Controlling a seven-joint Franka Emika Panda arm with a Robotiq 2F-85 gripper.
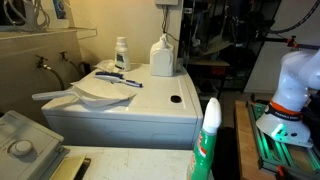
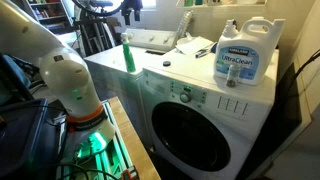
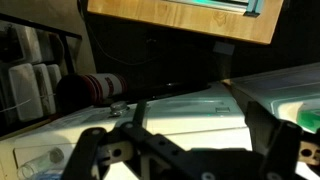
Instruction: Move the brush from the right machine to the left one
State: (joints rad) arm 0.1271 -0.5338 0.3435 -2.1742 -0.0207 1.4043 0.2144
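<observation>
Gripper [image 3: 195, 125] released: fingers spread wide with nothing between them, well apart from the work.

Brush [image 1: 118, 79] lies flat on a pale tray [image 1: 92, 95] on the machine top [image 1: 150, 108], near the detergent jug [image 1: 163, 57].

Its long axis runs left to right in an exterior view, blue handle end toward the jug. I cannot tell the bristle end.

Step in hand, I judge, is the approach. Descend from above, jaws square across the handle at mid-length.

We see our dark gripper [image 3: 197, 125] along the bottom edge, jaws spread wide, above a white machine [image 3: 185, 100]. A wooden board [image 3: 170, 15] spans the top.
</observation>
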